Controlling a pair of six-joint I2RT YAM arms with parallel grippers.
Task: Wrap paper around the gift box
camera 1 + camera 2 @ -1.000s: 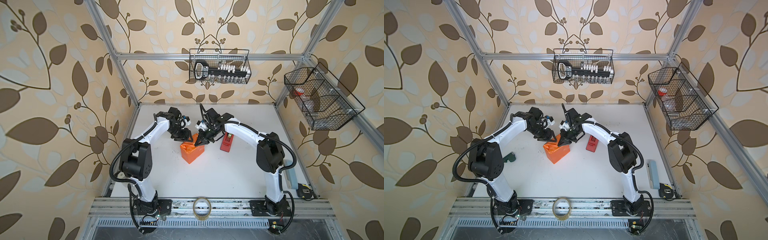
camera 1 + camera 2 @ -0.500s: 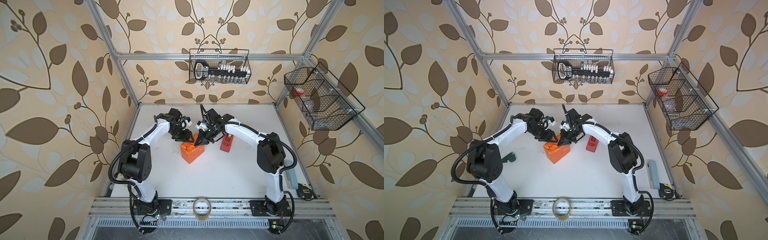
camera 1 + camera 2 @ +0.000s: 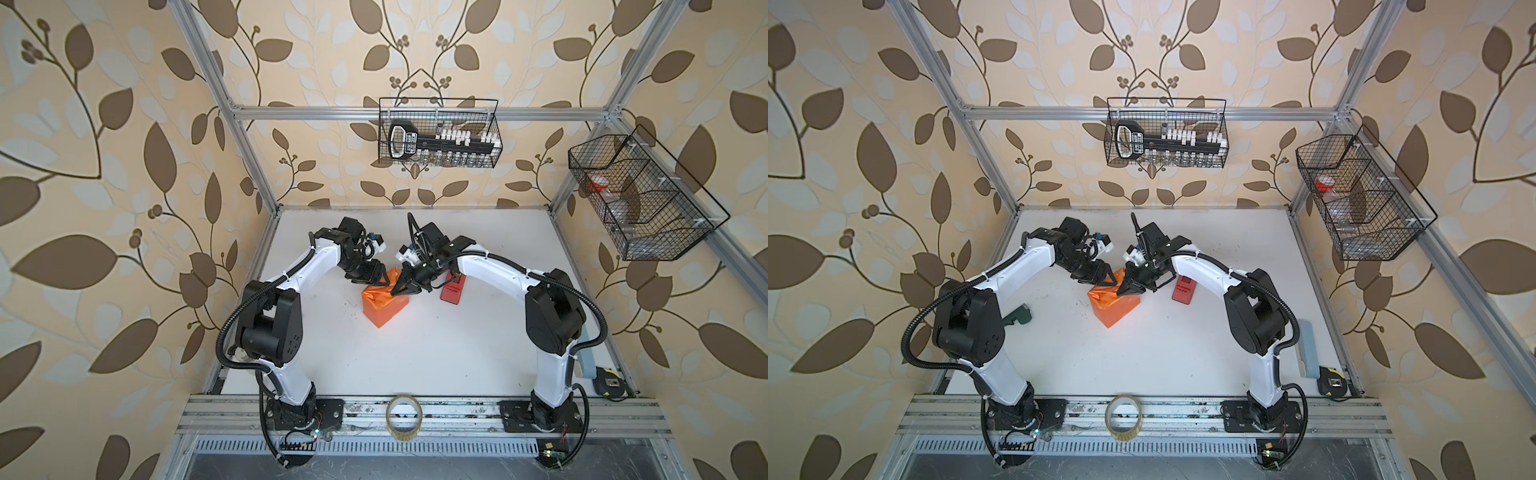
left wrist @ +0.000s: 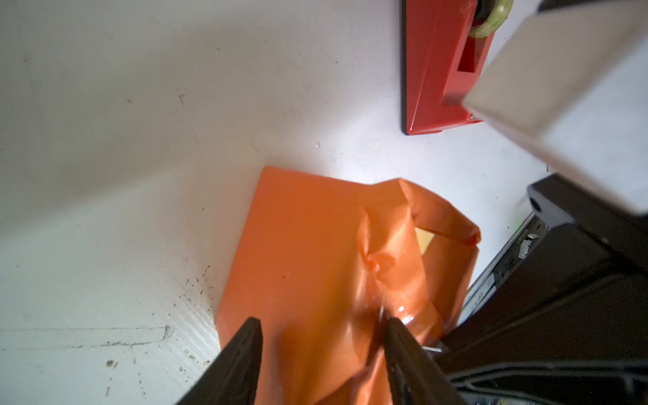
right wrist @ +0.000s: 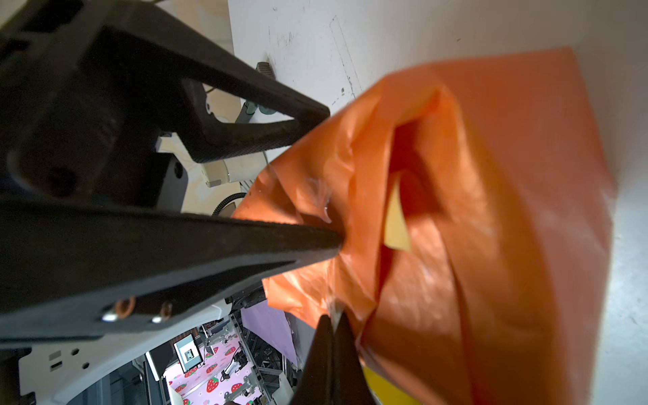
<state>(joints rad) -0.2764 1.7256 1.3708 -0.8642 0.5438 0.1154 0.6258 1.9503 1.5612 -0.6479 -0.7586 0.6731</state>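
In both top views the paper (image 3: 384, 305) makes a blocky orange parcel on the white table (image 3: 415, 357), toward the far middle. The gift box is hidden inside, so I judge it is there rather than see it. My left claw (image 3: 379, 279) comes at the parcel's far end from the left and my right claw (image 3: 400, 291) from the right, with our tips close together. A red tape dispenser (image 3: 453, 291) sits just right of the parcel. A clear tape roll (image 3: 404, 415) stands on the near rail, well apart. The near faces look smooth and closed, while the far end is bunched.

From the left wrist, my left claw (image 4: 322, 329) stands part-open. Its two dark fingers straddle the parcel's end and hold nothing that I can make out. Here the paper (image 4: 301, 245) is thin and glossy, flat on one face and crumpled into folds at the end. A sliver of its yellow back shows through a gap. A shiny clear strip beside one finger looks like tape, though I can't be sure.

From the right wrist, my right claw (image 5: 329, 326) is closed tight, tips against a crumpled fold. Whether paper is pinched between them I cannot tell. The end flaps gape loosely.

My judgement is that the body is wrapped, and this end is left to be folded flat and taped.
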